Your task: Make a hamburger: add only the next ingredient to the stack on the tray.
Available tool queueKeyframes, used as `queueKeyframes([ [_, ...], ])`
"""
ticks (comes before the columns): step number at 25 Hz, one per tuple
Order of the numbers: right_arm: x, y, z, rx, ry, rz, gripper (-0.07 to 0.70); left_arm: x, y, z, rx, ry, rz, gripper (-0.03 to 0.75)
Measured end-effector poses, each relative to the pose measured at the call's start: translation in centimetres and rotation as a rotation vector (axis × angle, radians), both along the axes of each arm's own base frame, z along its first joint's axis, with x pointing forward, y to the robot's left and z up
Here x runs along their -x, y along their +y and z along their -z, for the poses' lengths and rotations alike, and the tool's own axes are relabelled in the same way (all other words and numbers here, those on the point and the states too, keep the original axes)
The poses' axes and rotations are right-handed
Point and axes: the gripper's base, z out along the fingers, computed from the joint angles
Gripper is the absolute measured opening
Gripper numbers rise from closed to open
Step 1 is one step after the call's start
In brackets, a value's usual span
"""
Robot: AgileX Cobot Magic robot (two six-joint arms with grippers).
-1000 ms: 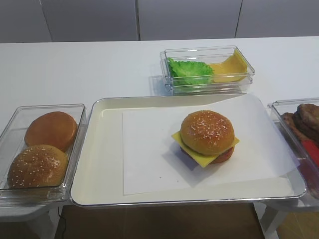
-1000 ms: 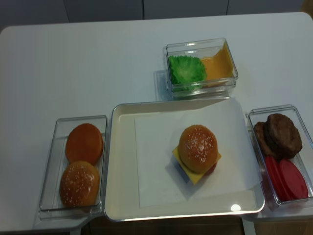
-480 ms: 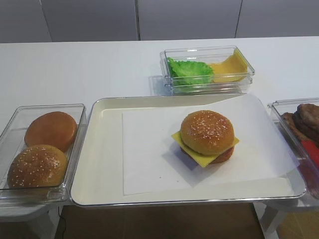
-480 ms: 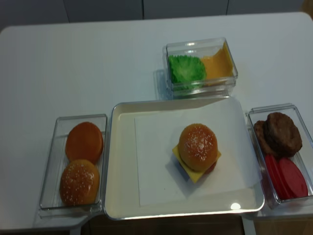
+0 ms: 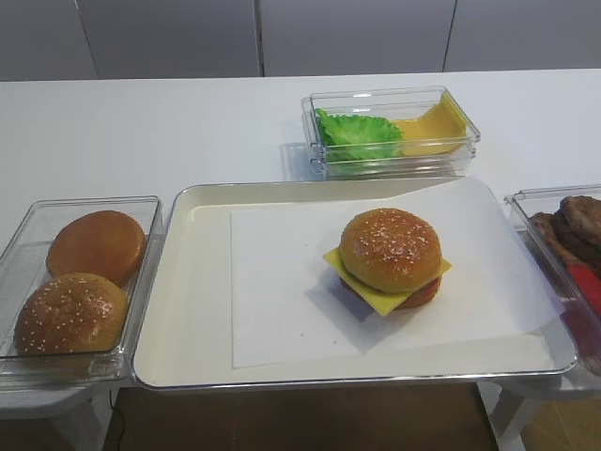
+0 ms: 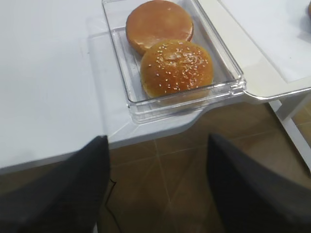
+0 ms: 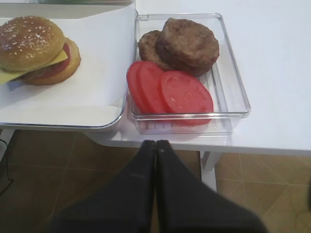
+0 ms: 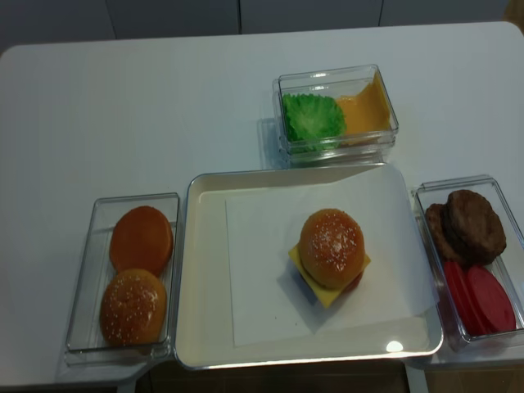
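Exterior high view, itemised outward from the metal tray (image 5: 178, 310), nearest the camera:

- Tray: sitting at the near table edge, lined with white paper (image 5: 282, 282).
- Stack (image 5: 390, 258): resting right of the tray's centre; sesame bun top (image 5: 390, 246) already sitting on the cheese slice (image 5: 413, 296), tomato and bun base showing beneath. Judged: ingredient added, nothing left but withdrawal.
- Left of the tray: clear box (image 5: 141, 211) holding a spare sesame bun (image 5: 70, 313) and a smooth bun (image 5: 97, 244).
- Right of the tray: box of patties (image 7: 187, 43) and tomato slices (image 7: 184, 92).
- Beyond the tray: box of lettuce (image 5: 357, 136) and cheese.
- Left gripper (image 6: 158, 194): hanging empty beyond the table edge, jaws spread wide.
- Right gripper (image 7: 155, 160): hanging above table height, jaws pressed together, gripping nothing.
- Surface: white table (image 5: 141, 122); grey panelled wall behind; brown tiled floor below.
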Motion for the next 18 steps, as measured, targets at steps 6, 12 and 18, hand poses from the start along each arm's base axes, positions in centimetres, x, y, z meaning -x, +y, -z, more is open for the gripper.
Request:
queueKeyframes([
  [6, 0.0, 0.0, 0.0, 0.0, 0.0, 0.0, -0.005, -0.01, 0.0, -0.02, 0.0, -0.002, 0.0, 0.467],
  [12, 0.0, 0.0, 0.0, 0.0, 0.0, 0.0, -0.005, -0.01, 0.0, -0.02, 0.0, -0.002, 0.0, 0.467],
  [18, 0.0, 0.0, 0.0, 0.0, 0.0, 0.0, -0.005, -0.02, -0.09, -0.02, 0.0, -0.002, -0.069, 0.467],
])
